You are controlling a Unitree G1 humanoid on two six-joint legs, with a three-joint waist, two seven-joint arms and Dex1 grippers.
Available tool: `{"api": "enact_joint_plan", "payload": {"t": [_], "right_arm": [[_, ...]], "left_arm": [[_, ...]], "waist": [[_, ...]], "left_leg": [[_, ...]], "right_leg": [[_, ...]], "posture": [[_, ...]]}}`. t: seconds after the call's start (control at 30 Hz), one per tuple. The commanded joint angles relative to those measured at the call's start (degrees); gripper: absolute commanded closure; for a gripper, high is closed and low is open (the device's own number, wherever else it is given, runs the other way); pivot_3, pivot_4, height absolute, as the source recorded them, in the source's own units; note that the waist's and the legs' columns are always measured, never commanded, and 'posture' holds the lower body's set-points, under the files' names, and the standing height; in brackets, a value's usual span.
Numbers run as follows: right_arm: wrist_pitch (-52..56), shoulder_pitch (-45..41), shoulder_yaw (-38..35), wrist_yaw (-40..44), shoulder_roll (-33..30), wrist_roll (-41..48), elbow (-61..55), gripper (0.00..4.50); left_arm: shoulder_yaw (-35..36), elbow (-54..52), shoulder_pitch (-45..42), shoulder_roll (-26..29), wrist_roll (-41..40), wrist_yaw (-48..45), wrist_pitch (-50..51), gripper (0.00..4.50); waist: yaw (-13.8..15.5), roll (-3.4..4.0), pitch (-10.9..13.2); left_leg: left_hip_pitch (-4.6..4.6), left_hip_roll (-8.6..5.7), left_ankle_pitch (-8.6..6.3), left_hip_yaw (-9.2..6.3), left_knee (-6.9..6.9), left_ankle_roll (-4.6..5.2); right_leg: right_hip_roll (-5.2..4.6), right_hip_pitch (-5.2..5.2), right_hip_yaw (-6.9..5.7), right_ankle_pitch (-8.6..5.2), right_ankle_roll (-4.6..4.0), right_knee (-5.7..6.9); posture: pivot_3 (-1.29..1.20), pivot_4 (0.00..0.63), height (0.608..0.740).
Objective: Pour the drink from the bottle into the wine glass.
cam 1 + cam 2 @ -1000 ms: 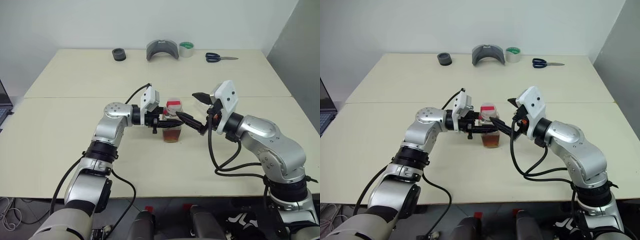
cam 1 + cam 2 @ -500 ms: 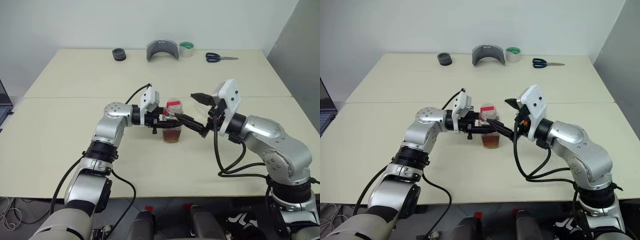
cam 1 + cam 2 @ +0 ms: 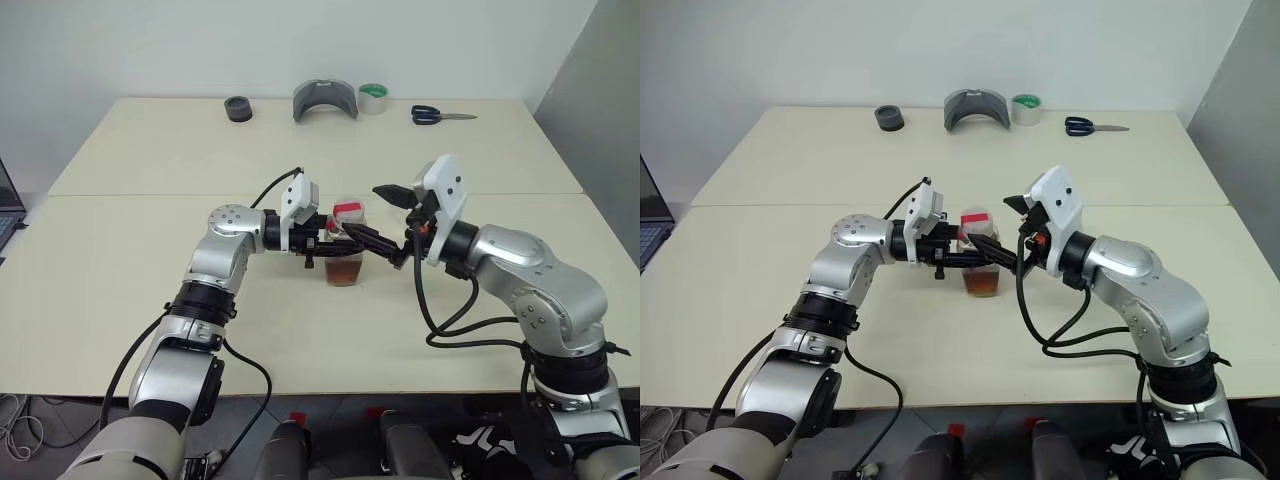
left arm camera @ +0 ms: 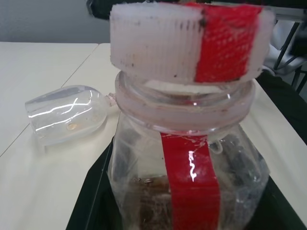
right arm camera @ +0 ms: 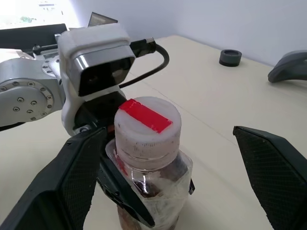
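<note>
At frame centre, the small clear plastic bottle of reddish-brown drink is capped and raised above the table, clamped in my left gripper. My right gripper, spread wide, brackets its cap. Uncapping and pouring remain.

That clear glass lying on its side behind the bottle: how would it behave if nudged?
The clear stemmed wine glass lies on its side on the beige table, so its rounded bowl would probably roll. It looks thin-walled, so likely light and fragile. Its smooth surface may be slippery for the jaws.
</note>
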Motion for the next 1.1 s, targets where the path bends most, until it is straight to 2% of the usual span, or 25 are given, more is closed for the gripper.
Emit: {"api": "enact_joint_plan", "payload": {"t": [0.03, 0.27, 0.37, 0.57, 0.87, 1.0, 1.1], "right_arm": [[-1.9, -1.9, 0.4, 0.1, 0.7, -0.8, -0.5, 0.0], [-2.2, -2.5, 0.7, 0.6, 1.6, -1.3, 0.6, 0.0], [-2.2, -2.7, 1.0, 1.0, 1.8, -1.6, 0.7, 0.62], [-2.8, -2.8, 1.4, 1.1, 2.1, -2.3, 0.3, 2.63], [-11.9, -2.1, 4.1, 1.7, -2.1, -10.4, -3.4, 2.75], [-8.1, 0.3, -1.9, -0.2, 2.1, -3.1, -4.9, 2.79], [-5.9, 1.3, -5.9, -2.2, 2.9, -0.5, -6.0, 2.79]], "left_arm": [[0.5, -1.9, -0.4, 0.3, -0.6, -0.1, -1.2, 2.77], [0.4, -2.1, -0.2, 0.3, -0.5, -0.1, -1.5, 2.77], [0.4, -2.2, -0.2, 0.3, -0.4, -0.1, -1.5, 2.77], [0.4, -2.2, -0.1, 0.3, -0.4, 0.0, -1.6, 2.77], [0.3, -3.1, 0.5, 0.3, -0.5, 0.4, -1.3, 2.77], [0.2, -3.4, 1.0, 0.2, -0.5, 0.5, -1.4, 2.77], [0.3, -3.7, 1.2, 0.2, -0.4, 0.8, -1.5, 2.77]], "waist": [[0.0, 0.0, 0.0], [0.0, 0.0, 0.0], [0.0, 0.0, 0.0], [0.0, 0.0, 0.0], [0.0, 0.0, 0.0], [0.0, 0.0, 0.0], [0.1, 0.0, 0.0]], "left_leg": [[0.0, 0.0, 0.0, 0.0, 0.0, 0.0], [0.0, 0.0, 0.0, -0.01, 0.0, 0.0], [0.0, 0.01, 0.0, -0.02, 0.0, 0.0], [0.0, 0.0, 0.0, -0.02, 0.0, 0.0], [0.0, 0.0, 0.0, 0.0, 0.0, 0.0], [0.0, 0.04, 0.0, -0.02, -0.01, 0.0], [-0.01, 0.01, 0.0, -0.03, 0.02, 0.0]], "right_leg": [[0.0, 0.0, 0.0, 0.0, 0.0, 0.0], [0.0, 0.0, -0.01, 0.0, 0.0, 0.0], [0.0, -0.01, -0.01, 0.0, 0.0, 0.0], [0.0, -0.01, -0.02, 0.0, 0.0, 0.0], [0.0, -0.02, 0.0, 0.0, 0.0, -0.01], [0.01, -0.02, -0.01, 0.0, 0.0, 0.01], [-0.02, -0.02, 0.0, 0.0, -0.01, 0.06]], "posture": [[0.0, 0.15, 0.74], [0.0, 0.15, 0.74], [0.0, 0.15, 0.74], [0.0, 0.15, 0.74], [0.0, 0.15, 0.74], [0.0, 0.15, 0.74], [0.0, 0.15, 0.74]]}}
